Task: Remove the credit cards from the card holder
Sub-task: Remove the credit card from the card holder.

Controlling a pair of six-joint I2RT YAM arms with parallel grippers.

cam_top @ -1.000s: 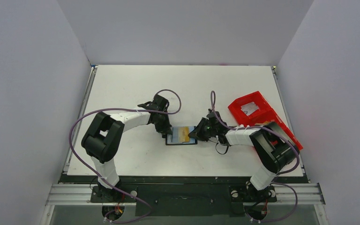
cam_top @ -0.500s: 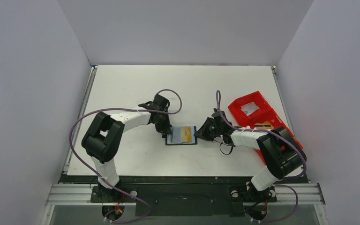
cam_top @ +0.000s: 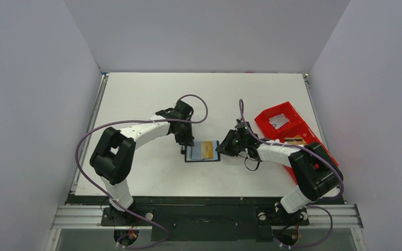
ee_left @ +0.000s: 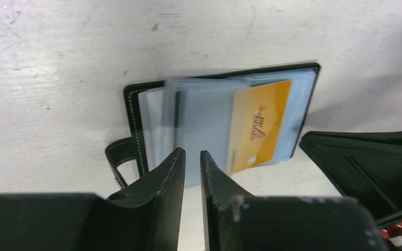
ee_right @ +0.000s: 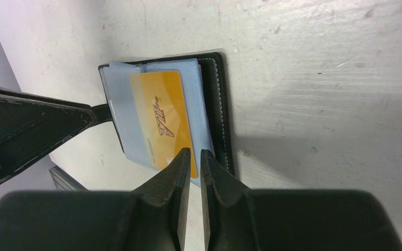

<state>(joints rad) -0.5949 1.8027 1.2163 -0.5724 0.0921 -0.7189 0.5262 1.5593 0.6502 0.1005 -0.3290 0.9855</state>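
Observation:
The black card holder (cam_top: 195, 153) lies open on the table, blue-grey sleeves up, with a yellow credit card (cam_top: 207, 150) in its right half. In the left wrist view the holder (ee_left: 204, 123), the card (ee_left: 259, 125) and the closing tab (ee_left: 118, 157) show. My left gripper (ee_left: 192, 155) is shut and empty, tips over the sleeves' left-hand edge (cam_top: 185, 148). My right gripper (ee_right: 193, 153) is shut and empty, tips at the yellow card's (ee_right: 162, 123) right end (cam_top: 220, 149). I cannot tell whether either touches.
A red compartment tray (cam_top: 272, 115) stands at the right behind the right arm, with a card (cam_top: 294, 140) in one compartment. The right gripper's body (ee_left: 366, 157) shows close beside the holder in the left wrist view.
My right gripper drew back to the right off the yellow card, then edged back to its end. My left wrist swung up and right, tips staying at the holder's left edge.

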